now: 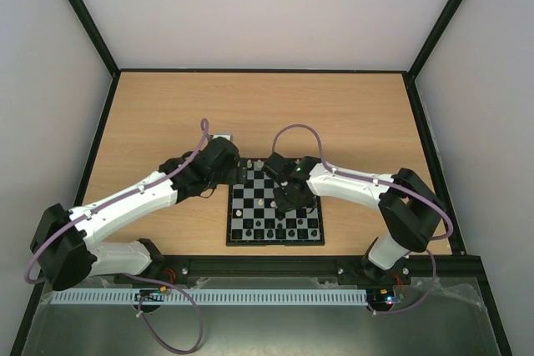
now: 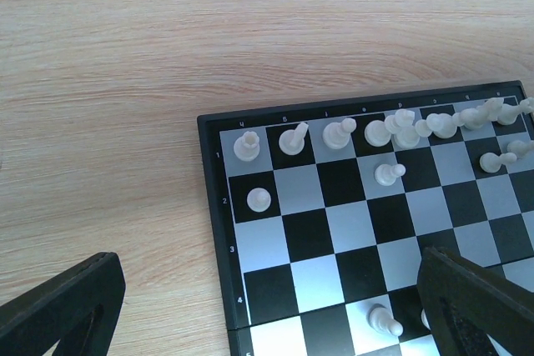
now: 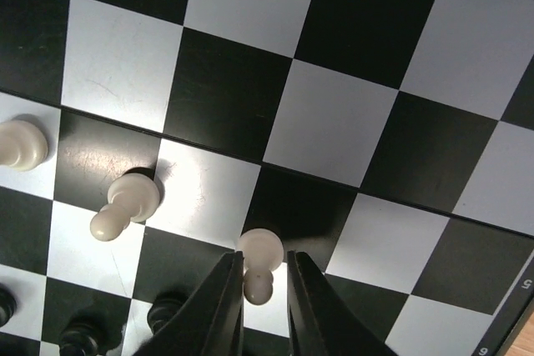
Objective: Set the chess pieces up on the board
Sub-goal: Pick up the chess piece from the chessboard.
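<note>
right gripper (image 3: 264, 288) pinching a smooth cream pawn (image 3: 260, 248) at the shiny checkered board (image 3: 334, 122), left gripper (image 2: 269, 266) hanging wide open over board and grainy wooden bench (image 2: 125, 81)

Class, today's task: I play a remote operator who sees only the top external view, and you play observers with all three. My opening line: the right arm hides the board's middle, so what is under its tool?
Observer: The right tool straddles a standing white pawn; I cannot tell whether it presses it.
Operator: And the left tool?
Observer: The left tool is open and empty, one finger over the table, the other over the board.
Operator: Anything beside that pawn?
Observer: A second pawn, also white, stands close by, untouched.
</note>
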You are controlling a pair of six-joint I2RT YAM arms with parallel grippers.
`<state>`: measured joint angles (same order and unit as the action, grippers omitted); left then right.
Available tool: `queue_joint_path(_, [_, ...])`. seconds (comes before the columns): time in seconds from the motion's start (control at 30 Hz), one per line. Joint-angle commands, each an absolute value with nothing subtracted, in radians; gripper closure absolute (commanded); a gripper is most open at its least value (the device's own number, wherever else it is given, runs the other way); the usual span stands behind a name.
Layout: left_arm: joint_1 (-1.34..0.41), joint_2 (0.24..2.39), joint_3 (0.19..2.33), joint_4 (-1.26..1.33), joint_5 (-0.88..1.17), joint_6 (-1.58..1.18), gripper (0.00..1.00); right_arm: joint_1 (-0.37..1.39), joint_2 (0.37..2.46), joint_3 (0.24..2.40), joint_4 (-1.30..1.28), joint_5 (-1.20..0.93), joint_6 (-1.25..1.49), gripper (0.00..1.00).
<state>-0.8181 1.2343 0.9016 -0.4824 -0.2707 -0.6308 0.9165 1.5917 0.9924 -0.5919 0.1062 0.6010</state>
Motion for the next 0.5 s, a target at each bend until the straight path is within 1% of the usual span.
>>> queue_joint_path(0.0, [-0.817,1.242,0.896,-0.479,-0.284,-0.620,0.01,0.911,1.610,1.028,-0.625,0.108,0.587,0.87])
queue_joint_path(0.07, [-0.809,1.244,0.895,-0.477,-0.282,-0.615,0.01,0.911,1.613,1.041,-0.636,0.117,0.583,0.90])
queue_joint_path(0.2, [-0.798,1.252,0.894,-0.472,-0.276,-0.608,0.01,0.902,1.616,1.072,-0.652,0.131,0.575,0.90])
queue_joint_path(0.47, [-0.783,1.259,0.891,-0.459,-0.264,-0.598,0.01,0.819,1.661,1.157,-0.673,0.169,0.532,0.90])
